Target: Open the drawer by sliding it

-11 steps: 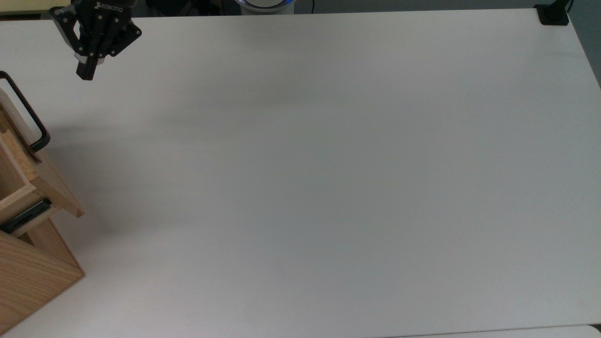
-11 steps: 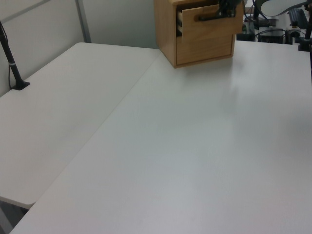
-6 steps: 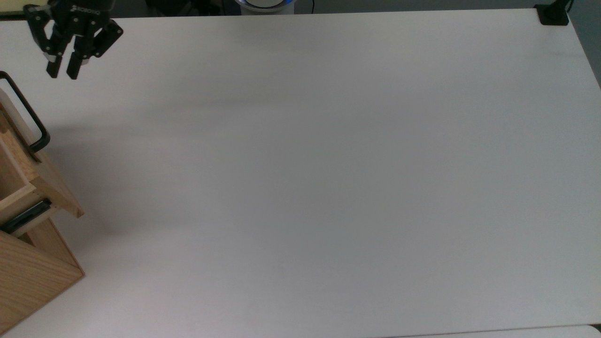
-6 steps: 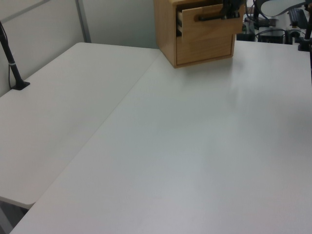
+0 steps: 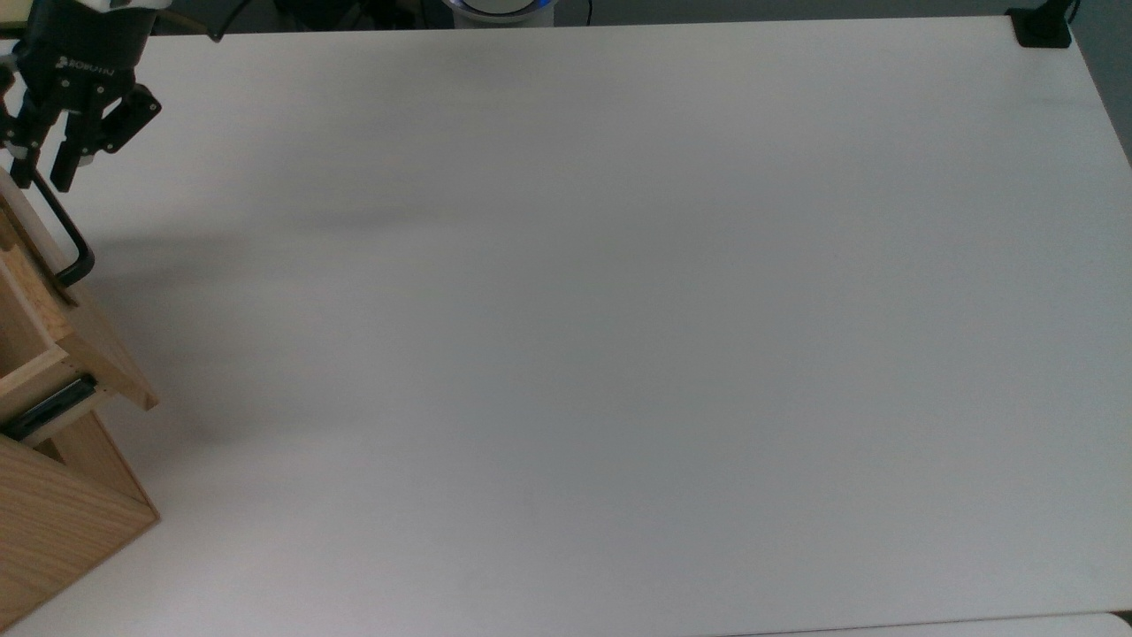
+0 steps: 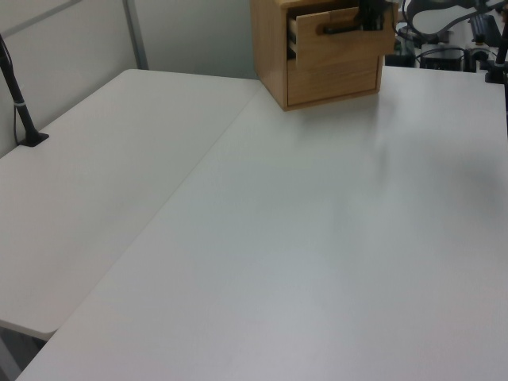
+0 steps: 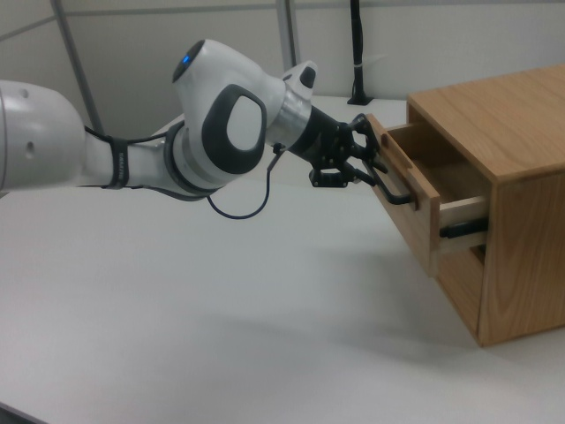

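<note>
Closing on the handle [image 5: 62, 234]: the gripper [image 5: 42, 172] has travelled from open table [image 5: 619, 310] toward the top view's left in the last second, its fingers now spread and straddling the bar's far end. Judged: grasp imminent, pull to follow. Drawer [image 7: 415, 199]: pale wood, black U-bar handle, black rail [image 7: 463, 229]; already partly out of the cabinet [image 7: 521, 177], at the top view's left edge.

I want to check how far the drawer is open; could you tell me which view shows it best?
The right view: the drawer sticks out sideways, rail exposed. The top view cuts it off at the edge; the left view shows its front.
</note>
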